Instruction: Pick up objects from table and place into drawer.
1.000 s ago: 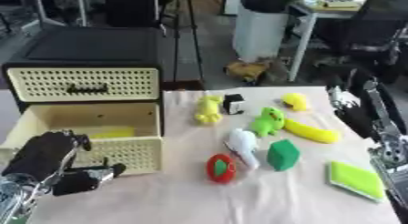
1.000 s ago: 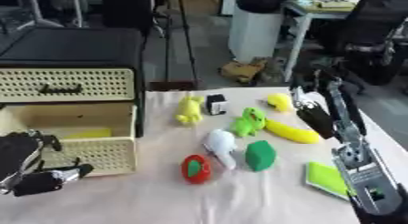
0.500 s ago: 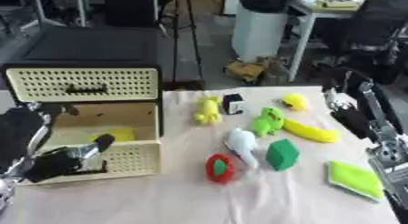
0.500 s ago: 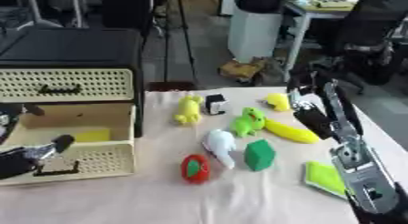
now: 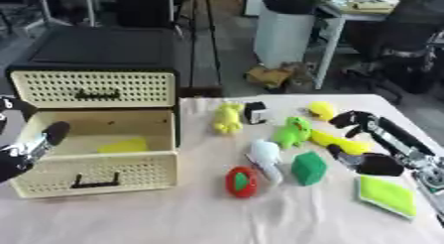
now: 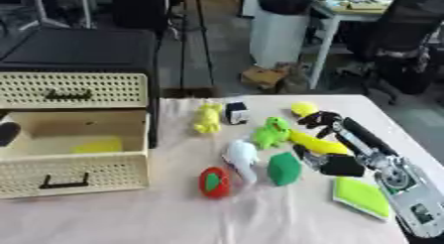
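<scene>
Drawer unit (image 5: 95, 89) at left of table (image 5: 208, 213): upper drawer closed, lower drawer (image 5: 95, 176) pulled out and open. Inside lower drawer, flat yellow piece (image 5: 121, 146) lying on floor toward right wall.

Left hand (image 5: 22, 149) at far left edge, beside the open drawer's left wall, mostly cut off by the frame; finger state cannot be told.

Right hand (image 6: 328, 141) over right half of table, arm entering from lower right. Fingers spread apart, gripping nothing: upper fingertips near small yellow ball (image 6: 304, 108), lower fingers just past long yellow banana shape (image 6: 316, 144), which lies under the hand.

Remaining items on cloth, outside the drawer:
- Yellow figure (image 5: 228, 118), nearest the drawer, with small black-and-white block (image 5: 255, 112) just beside it.
- Green frog-like toy (image 5: 293, 131) between block and banana shape.
- White figure (image 5: 264, 156) below the frog toy, dark green block (image 5: 308, 167) just right of it.
- Red round piece with green mark (image 5: 241, 181) below and left of the white figure.
- Flat lime-green pad (image 5: 386, 196) at lower right, next to the right forearm.
</scene>
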